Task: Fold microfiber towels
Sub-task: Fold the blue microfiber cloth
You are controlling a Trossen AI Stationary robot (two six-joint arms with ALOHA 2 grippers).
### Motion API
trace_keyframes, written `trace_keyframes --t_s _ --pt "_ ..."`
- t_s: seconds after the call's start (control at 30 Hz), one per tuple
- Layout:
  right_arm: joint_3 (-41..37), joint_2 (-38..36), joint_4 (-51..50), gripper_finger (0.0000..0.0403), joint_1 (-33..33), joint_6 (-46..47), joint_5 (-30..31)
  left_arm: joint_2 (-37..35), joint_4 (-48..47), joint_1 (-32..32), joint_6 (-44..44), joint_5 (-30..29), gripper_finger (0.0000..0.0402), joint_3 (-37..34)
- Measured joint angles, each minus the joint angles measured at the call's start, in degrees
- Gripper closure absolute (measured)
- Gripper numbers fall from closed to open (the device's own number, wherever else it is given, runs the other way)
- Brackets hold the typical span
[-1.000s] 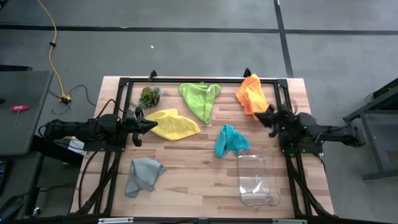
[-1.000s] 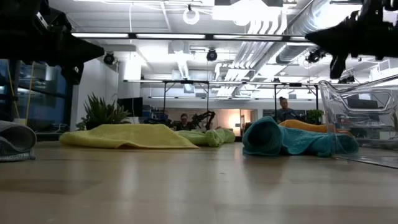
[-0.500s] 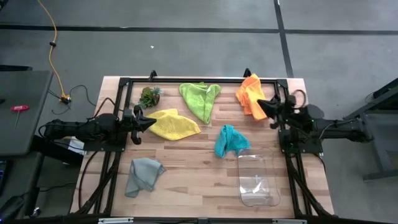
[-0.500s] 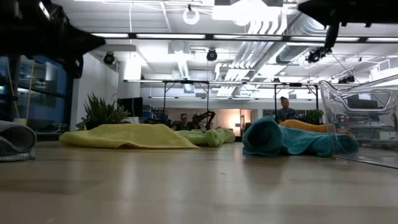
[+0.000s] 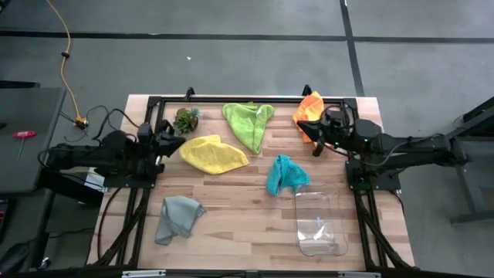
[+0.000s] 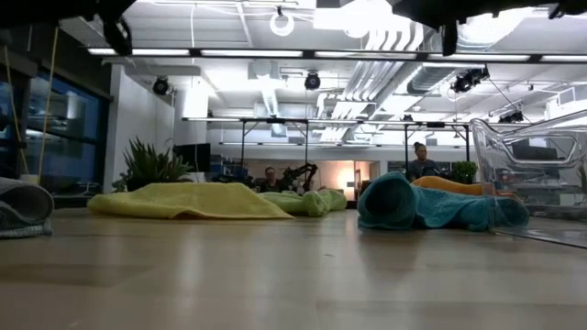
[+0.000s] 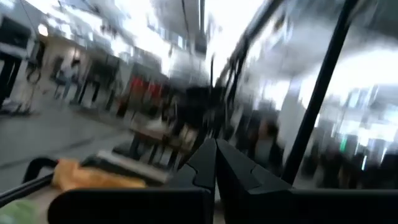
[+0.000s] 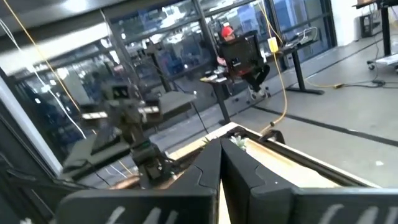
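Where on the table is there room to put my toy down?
Bare wood lies between the grey towel and the clear bin, below the yellow towel and teal towel. The far edge is crowded: plant, green towel, orange towel, and both pincers nearby.

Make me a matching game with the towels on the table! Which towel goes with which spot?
Things:
1. grey towel
2. orange towel
3. teal towel
4. yellow towel

Places:
A. just behind the clear bin
B. front left part of the table
C. back right corner, under the right claw
D. near the left claw

Pairs: 1-B, 2-C, 3-A, 4-D
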Motion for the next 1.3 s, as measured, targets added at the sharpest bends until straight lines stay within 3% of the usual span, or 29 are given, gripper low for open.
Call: trace_keyframes --t_s 0.13,0.23,0.4,0.5,0.6,0.73,0.97,1.17,1.3 --pt "2.6 2.8 -1.9 0.0403 0.0 -4.9 0.0 7.0 -5.3 0.0 5.0 2.7 0.0401 7.7" --pt "5.6 3.4 -9.4 0.0403 0.0 -6.1 0.7 9.8 -5.3 0.0 5.3 4.4 0.0401 11.2" --pt "15.3 4.7 -34.9 0.0399 -0.9 -0.2 9.1 13.6 -5.4 0.0 4.4 4.0 0.0401 13.0" --pt "21.6 7.5 -50.6 0.0378 -3.0 1.7 9.4 15.5 -5.5 0.0 3.1 3.9 0.0401 13.0" --pt "25.4 10.9 -56.7 0.0343 -4.6 1.6 7.7 17.2 -5.4 0.0 2.9 3.6 0.0401 13.0" --pt "26.7 15.4 -57.2 0.028 -6.8 4.8 1.3 19.0 -5.4 0.0 2.8 3.6 0.0401 13.0" --pt "26.5 27.4 -59.8 0.0167 -9.0 13.0 -18.2 20.1 -5.4 -0.1 2.7 3.6 0.0401 13.0" --pt "26.5 38.4 -61.1 0.0148 -8.3 24.2 -23.7 20.0 -5.4 -0.1 0.9 3.6 0.0401 13.0" --pt "26.5 42.7 -62.9 0.0148 -5.6 26.0 -26.0 20.0 -5.4 -0.1 0.3 4.2 0.0401 13.0"
